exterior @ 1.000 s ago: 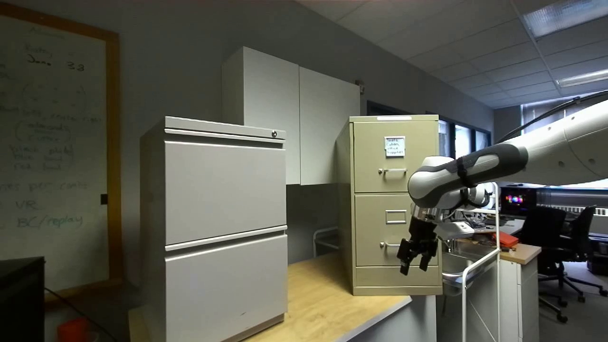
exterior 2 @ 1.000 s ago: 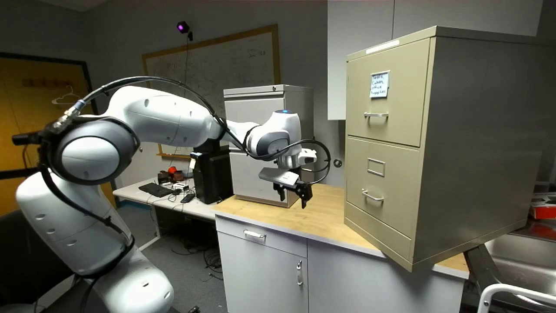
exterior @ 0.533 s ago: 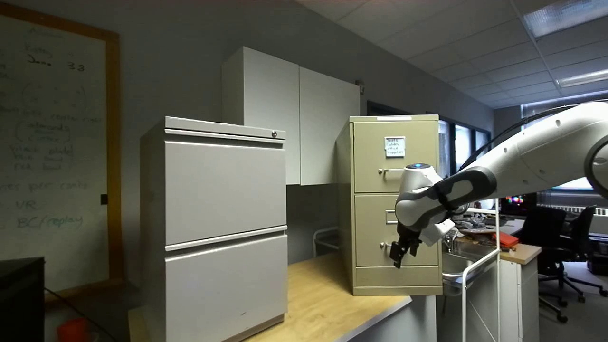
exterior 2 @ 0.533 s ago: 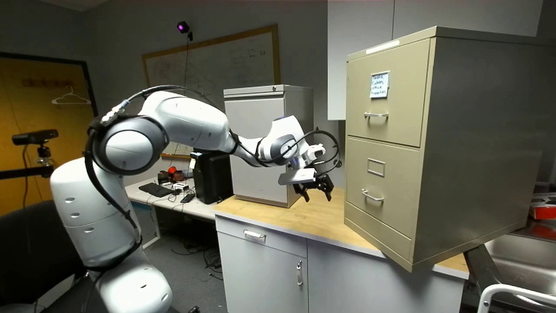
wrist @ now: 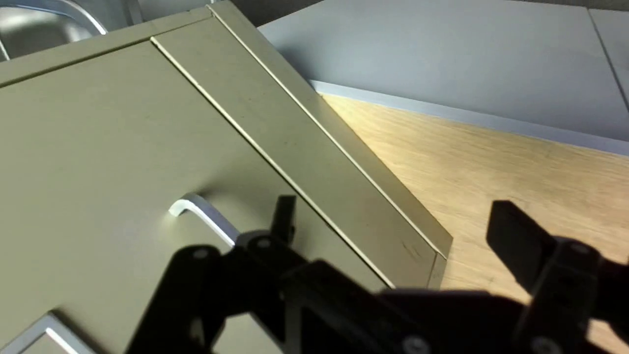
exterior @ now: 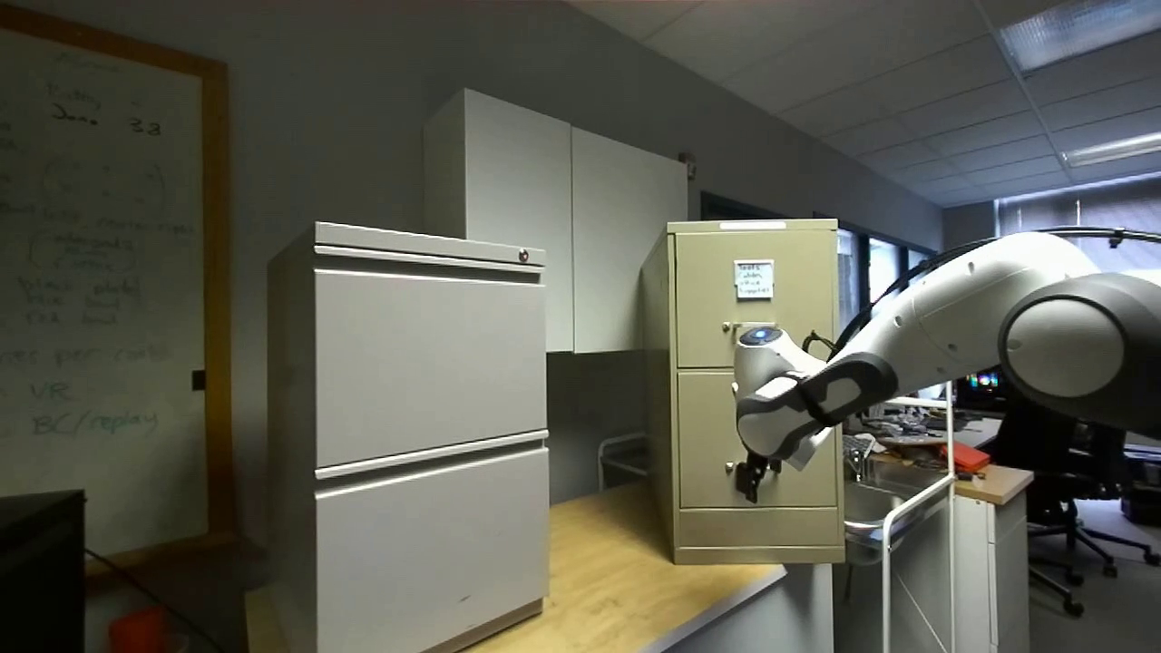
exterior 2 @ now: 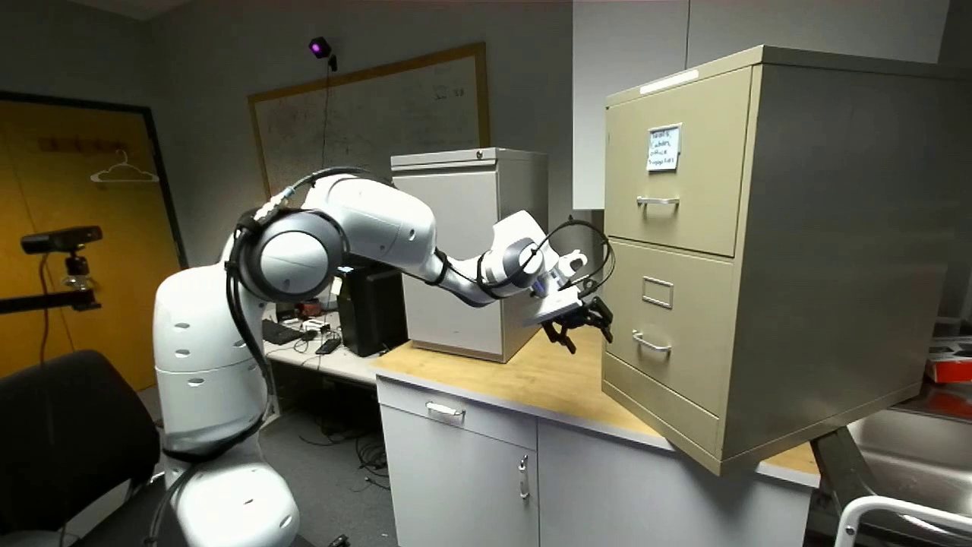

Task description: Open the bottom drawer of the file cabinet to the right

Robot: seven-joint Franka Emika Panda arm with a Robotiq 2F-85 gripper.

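On the light wood-grain countertop (exterior 2: pixel 554 376), the tall beige metal file cabinet (exterior 2: pixel 820 251) stands with one front corner overhanging the edge; its bottom drawer (exterior 2: pixel 683 323), a flat rectangular beige front with an arched silver metal handle (wrist: pixel 215 221), is closed. The black two-finger gripper (wrist: pixel 393 216) is spread wide, holds nothing, and hangs near the handle but apart from it. In the wrist view, it hides part of the handle. A light-grey metal two-drawer cabinet (exterior: pixel 431 363) stands on the same countertop.

a wood-grained countertop (exterior 2: pixel 524 380) carries a light-grey two-drawer cabinet (exterior: pixel 417 390) and, standing apart, the beige file cabinet (exterior 2: pixel 774 258), which juts partly beyond its front edge.
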